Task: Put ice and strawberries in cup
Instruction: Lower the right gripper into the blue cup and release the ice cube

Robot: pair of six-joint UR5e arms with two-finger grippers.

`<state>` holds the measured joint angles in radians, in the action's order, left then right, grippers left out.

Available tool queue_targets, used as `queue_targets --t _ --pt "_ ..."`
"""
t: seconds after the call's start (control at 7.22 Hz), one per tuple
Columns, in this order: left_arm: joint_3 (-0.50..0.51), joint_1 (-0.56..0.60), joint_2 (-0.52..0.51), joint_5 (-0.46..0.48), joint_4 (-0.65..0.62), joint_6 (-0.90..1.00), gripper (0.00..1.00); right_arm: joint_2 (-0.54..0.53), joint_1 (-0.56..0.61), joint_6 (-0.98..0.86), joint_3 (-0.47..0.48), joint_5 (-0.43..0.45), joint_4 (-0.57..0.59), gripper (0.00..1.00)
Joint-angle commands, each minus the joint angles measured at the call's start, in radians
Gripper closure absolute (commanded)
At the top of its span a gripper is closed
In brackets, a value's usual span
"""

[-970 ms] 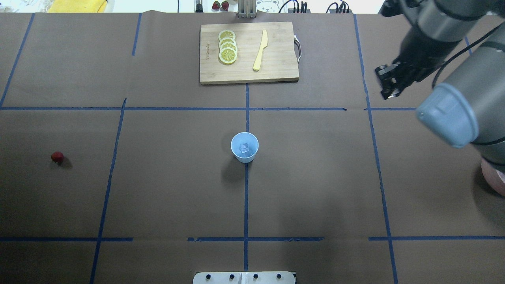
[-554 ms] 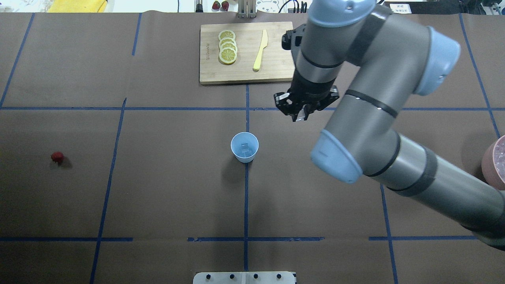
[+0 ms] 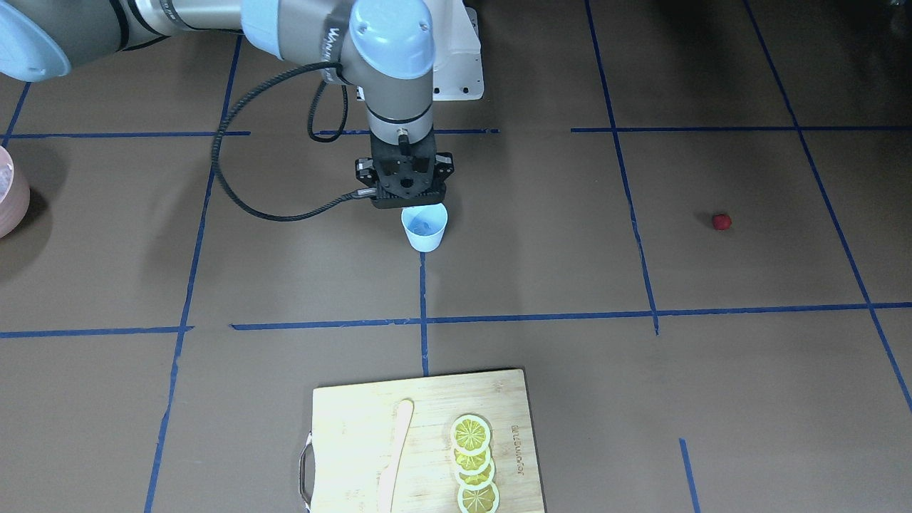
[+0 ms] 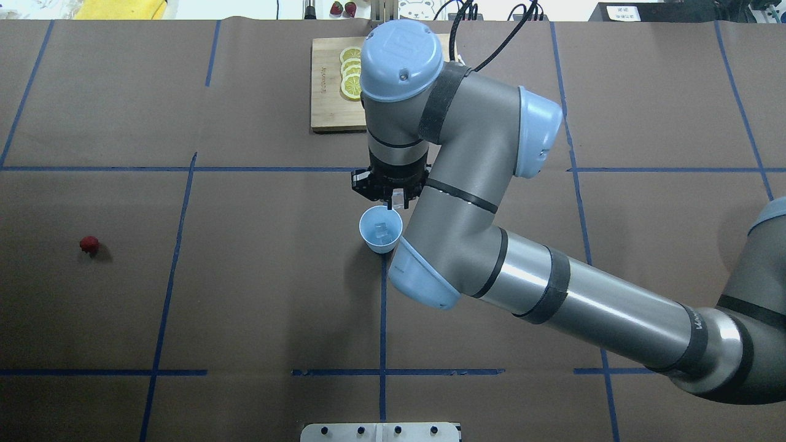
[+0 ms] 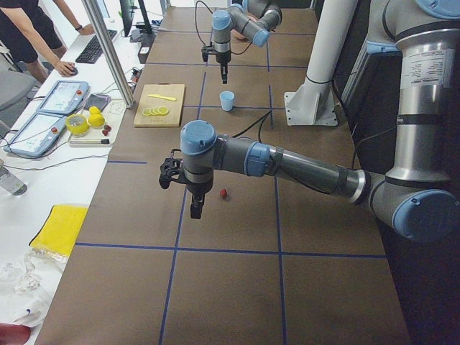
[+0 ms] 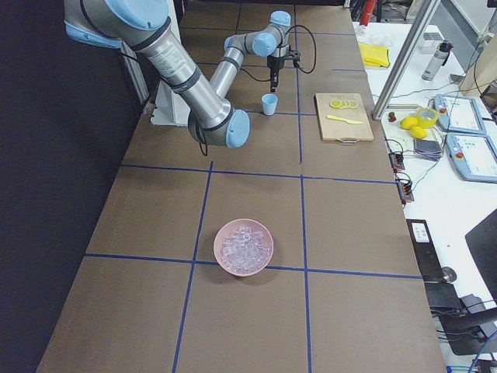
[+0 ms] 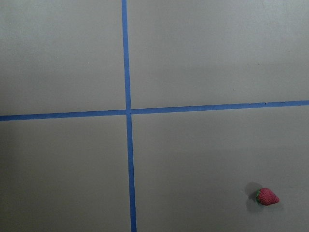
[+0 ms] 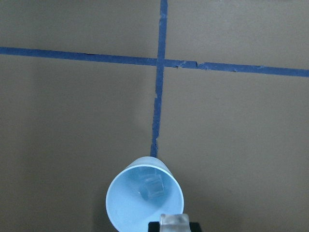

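Observation:
The pale blue cup (image 4: 381, 230) stands at the table's centre with ice (image 4: 381, 231) inside it; the right wrist view shows the cup (image 8: 126, 205) with an ice cube (image 8: 153, 187) at its bottom. My right gripper (image 4: 393, 197) hangs over the cup's far rim, shut on a clear ice cube (image 8: 175, 222). The red strawberry (image 4: 89, 245) lies alone at the far left and also shows in the left wrist view (image 7: 267, 196). My left gripper (image 5: 195, 210) shows only in the exterior left view, near the strawberry (image 5: 224, 192); I cannot tell whether it is open or shut.
A wooden cutting board (image 3: 342, 420) with lemon slices (image 3: 472, 463) and a yellow knife (image 3: 395, 456) lies at the far middle. A pinkish bowl (image 6: 218, 250) of ice stands on the robot's right. Blue tape lines cross the brown table.
My right arm has swept from the table's right side leftward to over the cup. The cup and the strawberry have not moved.

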<state>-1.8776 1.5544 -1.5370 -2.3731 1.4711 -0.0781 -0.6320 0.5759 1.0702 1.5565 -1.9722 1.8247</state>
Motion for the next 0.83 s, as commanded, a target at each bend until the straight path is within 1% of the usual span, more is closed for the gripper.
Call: queue_targets --t 0.0,0.14,0.28,0.42,0.55,0.69 --pt "-0.001 -0.001 -0.003 -0.001 0.001 -0.002 0.0 0.058 -0.025 0.025 -0.122 0.018 -0.062 0.98" --pt "-0.002 -0.001 -0.003 -0.002 0.002 -0.002 0.0 0.055 -0.03 0.025 -0.122 0.019 -0.062 0.97" --pt "-0.002 -0.001 -0.003 -0.002 0.002 -0.002 0.0 0.052 -0.033 0.025 -0.125 0.019 -0.062 0.91" --pt "-0.002 -0.001 -0.003 -0.002 0.002 -0.002 0.0 0.049 -0.033 0.025 -0.124 0.026 -0.062 0.81" --pt "-0.002 -0.001 -0.003 -0.002 0.002 -0.002 0.0 0.041 -0.036 0.025 -0.122 0.027 -0.062 0.79" --pt "-0.002 -0.001 -0.005 -0.002 0.0 -0.002 0.0 0.037 -0.036 0.025 -0.118 0.027 -0.059 0.75"
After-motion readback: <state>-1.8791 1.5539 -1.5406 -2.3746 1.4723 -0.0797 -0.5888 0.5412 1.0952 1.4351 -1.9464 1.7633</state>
